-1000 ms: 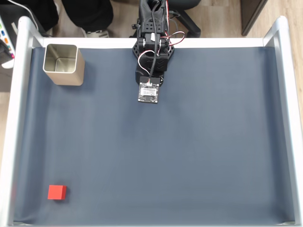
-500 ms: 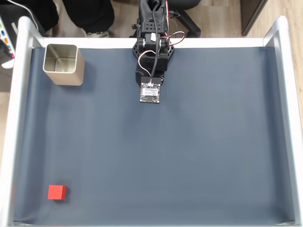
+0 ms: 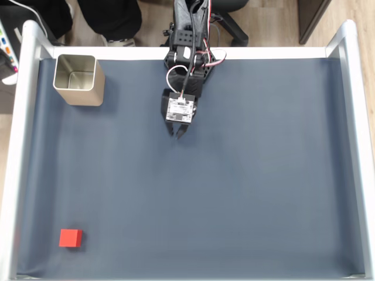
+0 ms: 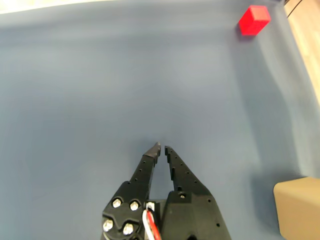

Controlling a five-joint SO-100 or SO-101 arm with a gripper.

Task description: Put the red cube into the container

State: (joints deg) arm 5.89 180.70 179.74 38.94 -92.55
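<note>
red cube [image 3: 70, 237] on dark blue mat [image 3: 246, 193]

Open mat all the way from my gripper to the cube.

I see bare dark mat [image 3: 234, 187] between the gripper [image 3: 177, 133] and the red cube [image 3: 70, 237] near the lower left corner; the tin [image 3: 79, 79] stands well aside, upper left, beside the raised pale rail [image 3: 17, 158].

An office or lab corner: a counter [image 3: 263, 193] with a dark blue mat and pale raised rails stands on wood-plank flooring [image 3: 269, 23], a rolling chair base [image 3: 231, 20] at the far edge.
</note>
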